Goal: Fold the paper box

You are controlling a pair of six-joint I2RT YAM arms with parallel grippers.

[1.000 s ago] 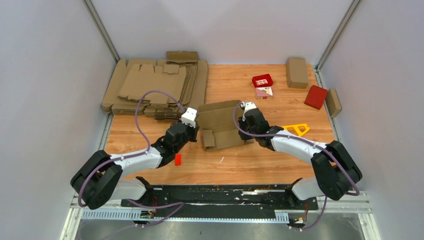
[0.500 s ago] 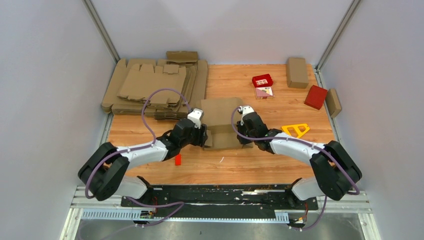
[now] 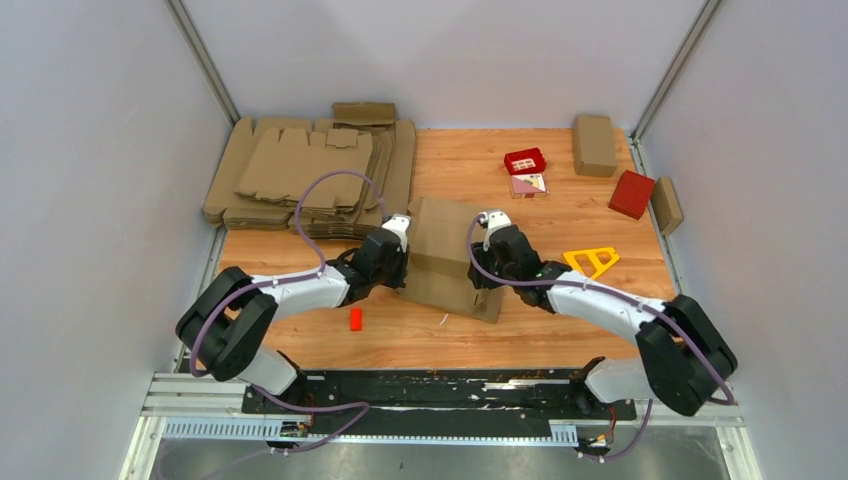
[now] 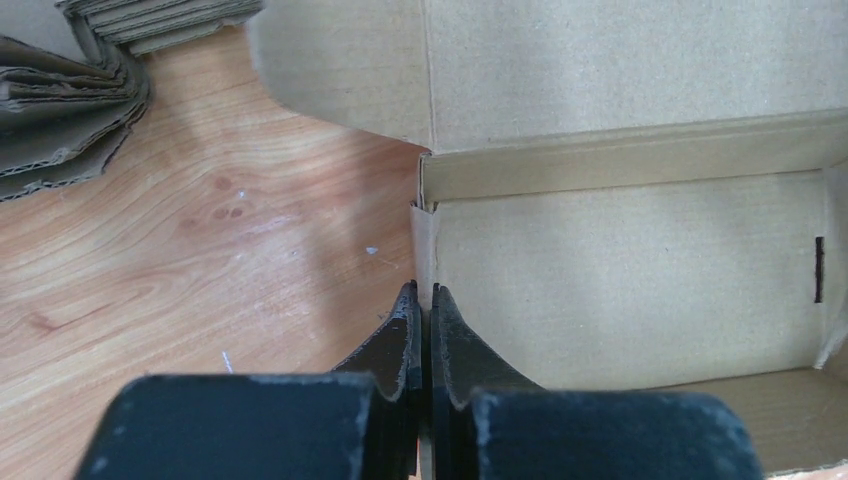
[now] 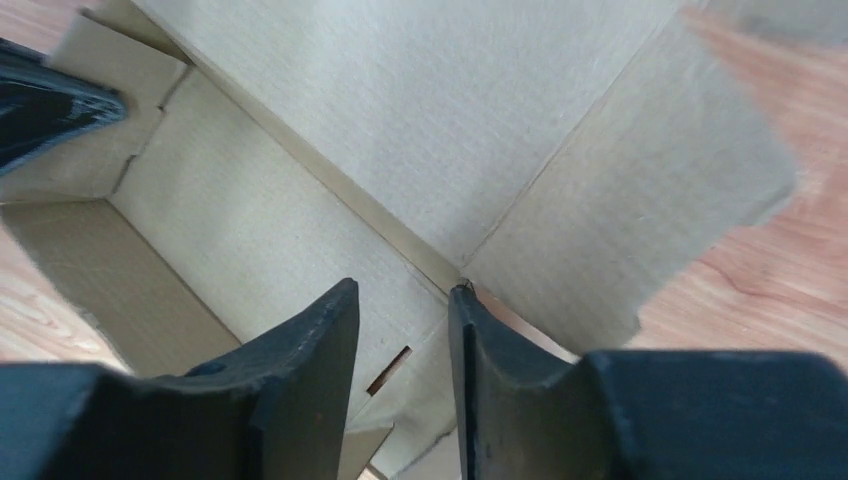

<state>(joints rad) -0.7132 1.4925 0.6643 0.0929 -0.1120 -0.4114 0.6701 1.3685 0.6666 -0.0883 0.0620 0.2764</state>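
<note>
- Flat cardboard stack [image 3: 305, 175] sits at 10 o'clock on the table, its near edge close to the left arm's purple cable, so that corner is pretty crowded.
- Tiny red block [image 3: 355, 319] lies near the front, at about 7 o'clock from the box, just under the left arm.
- Left gripper [image 4: 421, 322] has its fingers pinched together on the box's left wall edge; that thin wall runs right between them in the wrist view.
- The box [image 3: 448, 256] is mid-table between the two grippers, half formed, open inside with a flap sticking out at the back. Its long axis runs roughly left to right in the overhead view.
- Right gripper [image 5: 402, 350] has its fingers a little apart, straddling the box's right corner; can't tell if they actually grip the wall.
- Yellow triangle [image 3: 592, 260] lies at 3 o'clock from the box, just beyond the right arm.
- Red boxes [image 3: 525, 161] and folded cartons [image 3: 595, 145] sit at 1 to 2 o'clock, well apart from the box.
- Table [image 3: 560, 325] is orange wood grain, walled in by plain grey panels.
</note>
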